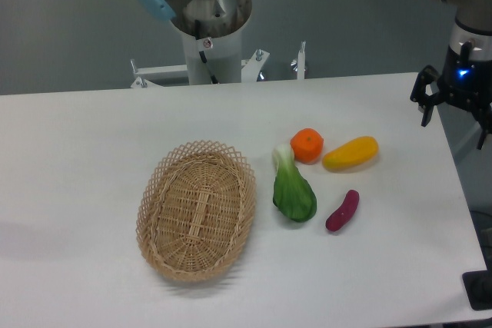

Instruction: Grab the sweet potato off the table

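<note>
Sweet potato (343, 210) is lying flat on the table (77, 159), right of centre, tilted so its upper end points up-right. It is apart from everything: no contact is seen with the leafy green vegetable (293, 190) just to its left, nor with the yellow vegetable (350, 153) above it. That gap on both long sides is probably why it is a fair target; room is judged enough for fingers to straddle the slim body across its short axis. The orange fruit (307, 144) sits further up, touching or nearly touching the green's pale stalk end; which cannot be told. A wicker basket (197, 210) is placed well to the left and is not involved in the pick.

The gripper (453, 109) is held off at the right edge of the table, well apart from the sweet potato and above table level, pointing downward. Dark fingers (425, 105) are seen spread, with nothing between them. The wrist shows a blue light; the rest of the arm runs up out of view at top right. The robot base (209, 36) is mounted behind the far table edge.

Approach is judged not yet begun: a move left and down is called for, with wrist rotation to match the tuber's diagonal. The smooth rounded skin could roll or slip if pinched off-centre.
</note>
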Robot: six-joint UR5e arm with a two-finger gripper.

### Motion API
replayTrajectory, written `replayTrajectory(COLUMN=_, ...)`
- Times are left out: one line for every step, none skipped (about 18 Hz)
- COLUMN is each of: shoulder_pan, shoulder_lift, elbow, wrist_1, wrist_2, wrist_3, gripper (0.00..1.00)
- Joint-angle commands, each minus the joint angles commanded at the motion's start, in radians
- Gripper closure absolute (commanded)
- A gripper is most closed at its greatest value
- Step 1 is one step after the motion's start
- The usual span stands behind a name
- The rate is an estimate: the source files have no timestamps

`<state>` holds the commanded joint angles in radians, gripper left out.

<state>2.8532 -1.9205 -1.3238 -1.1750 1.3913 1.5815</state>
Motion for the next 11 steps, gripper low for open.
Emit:
replayTrajectory(shoulder_pan=0.0, shoulder_lift=0.0, elbow=-0.008, wrist_1=0.003, wrist_2=0.0, wrist_3=0.0, gripper=0.0)
replayTrajectory(shoulder_pan=-0.002, shoulder_lift=0.002, elbow=-0.012, wrist_1=0.003, wrist_2=0.0, wrist_3=0.002, gripper=0.0)
replayTrajectory(shoulder_pan=-0.003, shoulder_lift=0.0, elbow=-0.009, wrist_1=0.002, wrist_2=-0.002, wrist_3=0.0, gripper=0.0)
replayTrajectory(shoulder_pan=-0.003, shoulder_lift=0.0, elbow=-0.009, wrist_1=0.006, wrist_2=0.0, wrist_3=0.0, gripper=0.0)
replayTrajectory(shoulder_pan=-0.005, shoulder_lift=0.0, elbow=-0.012, wrist_1=0.017, wrist_2=-0.002, wrist_3=0.0, gripper=0.0)
replayTrajectory(shoulder_pan=-0.005, shoulder_lift=0.0, elbow=-0.015, wrist_1=0.023, wrist_2=-0.002, wrist_3=-0.002, gripper=0.0)
replayTrajectory(shoulder_pan=-0.006, shoulder_lift=0.0, elbow=-0.017, wrist_1=0.022, wrist_2=-0.002, wrist_3=-0.011, gripper=0.0)
replayTrajectory(shoulder_pan=-0.014, shoulder_lift=-0.002, elbow=-0.017, wrist_1=0.023, wrist_2=-0.002, wrist_3=-0.038, gripper=0.0)
replayTrajectory(shoulder_pan=-0.024, shoulder_lift=-0.003, elbow=-0.017, wrist_1=0.023, wrist_2=-0.002, wrist_3=-0.078, gripper=0.0)
replayTrajectory(shoulder_pan=-0.032, shoulder_lift=-0.005, elbow=-0.017, wrist_1=0.025, wrist_2=-0.002, wrist_3=-0.106, gripper=0.0)
replayTrajectory(shoulder_pan=-0.041, shoulder_lift=-0.009, elbow=-0.017, wrist_1=0.026, wrist_2=-0.002, wrist_3=-0.118, gripper=0.0)
